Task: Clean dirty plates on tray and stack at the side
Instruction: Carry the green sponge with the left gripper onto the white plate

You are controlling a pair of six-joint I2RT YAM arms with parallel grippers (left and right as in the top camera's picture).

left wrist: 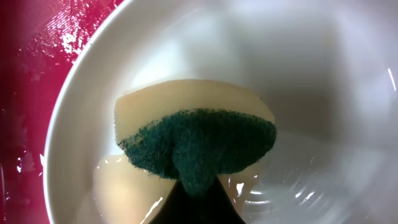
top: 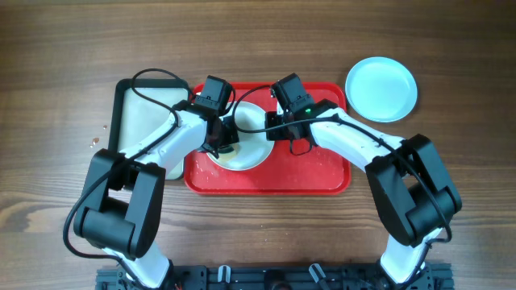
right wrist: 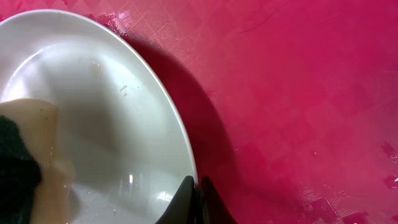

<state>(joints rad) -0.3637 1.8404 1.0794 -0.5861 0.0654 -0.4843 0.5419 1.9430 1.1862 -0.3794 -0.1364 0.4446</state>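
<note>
A white plate (top: 250, 145) lies on the red tray (top: 314, 173). My left gripper (top: 226, 137) is shut on a yellow sponge with a green scouring face (left wrist: 196, 140) and holds it against the plate's inside (left wrist: 323, 93). My right gripper (top: 272, 129) is shut on the plate's rim (right wrist: 186, 165) at its right edge. A pale turquoise plate (top: 381, 89) lies on the table to the right of the tray. No other plate shows.
A black-rimmed tray with a pale inside (top: 133, 113) lies left of the red tray, partly under my left arm. The red tray's surface (right wrist: 298, 93) is wet with droplets. Wooden table all round.
</note>
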